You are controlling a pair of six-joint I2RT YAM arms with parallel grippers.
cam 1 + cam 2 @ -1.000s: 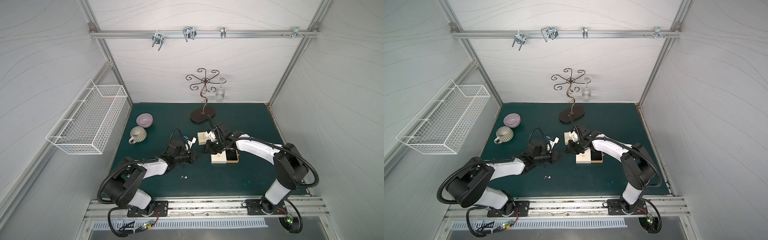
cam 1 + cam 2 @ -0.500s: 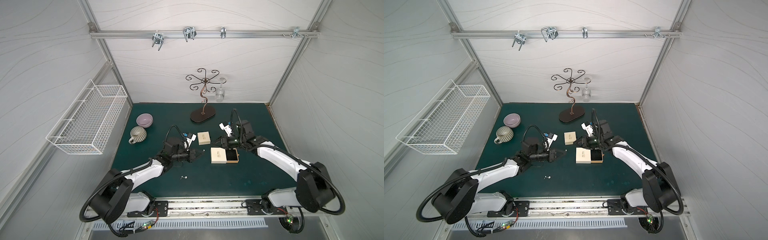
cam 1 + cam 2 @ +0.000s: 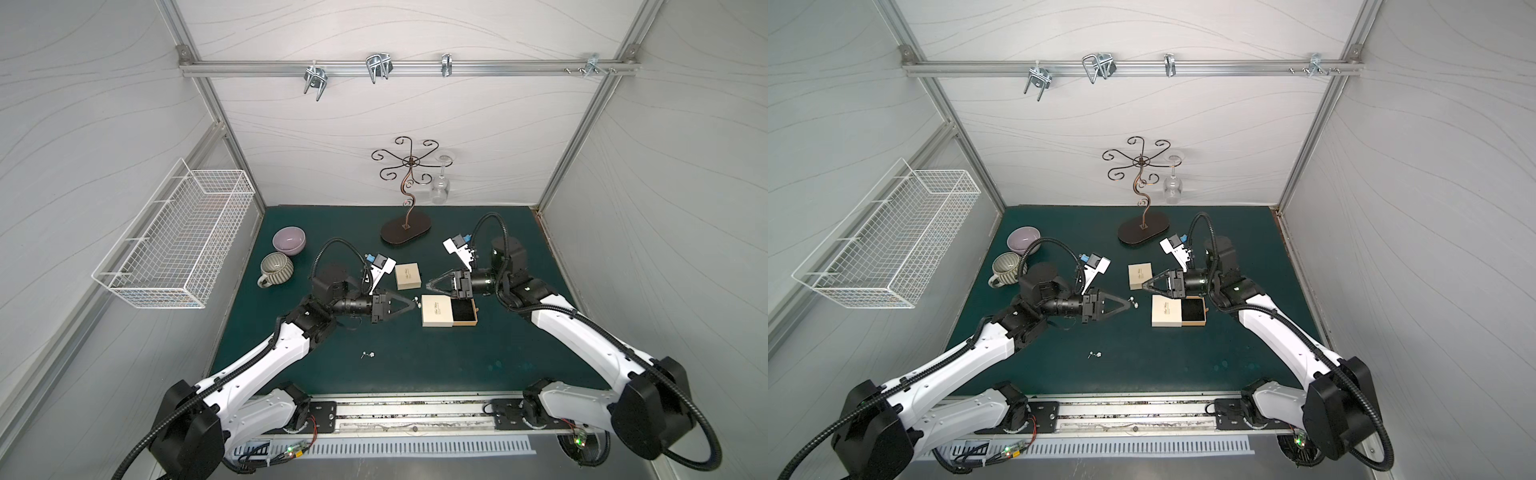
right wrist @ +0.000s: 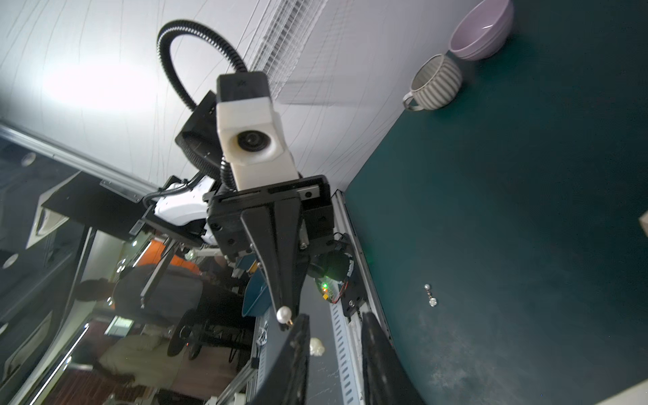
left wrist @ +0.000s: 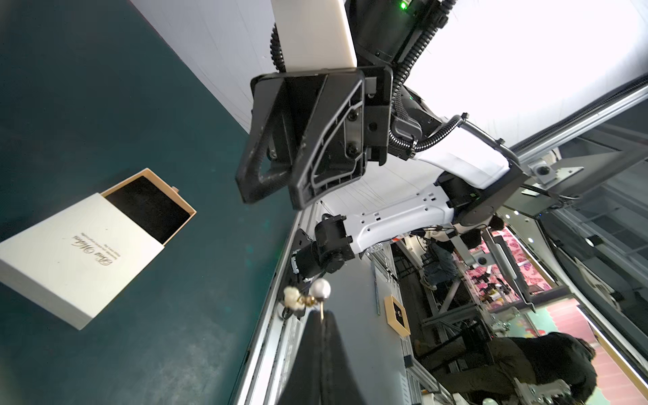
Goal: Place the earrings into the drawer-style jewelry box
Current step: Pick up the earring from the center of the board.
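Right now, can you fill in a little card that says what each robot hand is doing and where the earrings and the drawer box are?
left gripper: shut, pinching a pearl earring by its pin, near the box's closed end
right gripper: open, empty, by the box's far edge
jewelry box: drawer slid partly out, black lining, nothing seen inside
loose earrings: lying on the green mat, apart from the box, nearer the front
small box: shut, just behind the jewelry box

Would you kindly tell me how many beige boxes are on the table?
2. The small closed box lies farther from the robot; the drawer-style jewelry box, drawer pulled open, lies just nearer. No others seem hidden.
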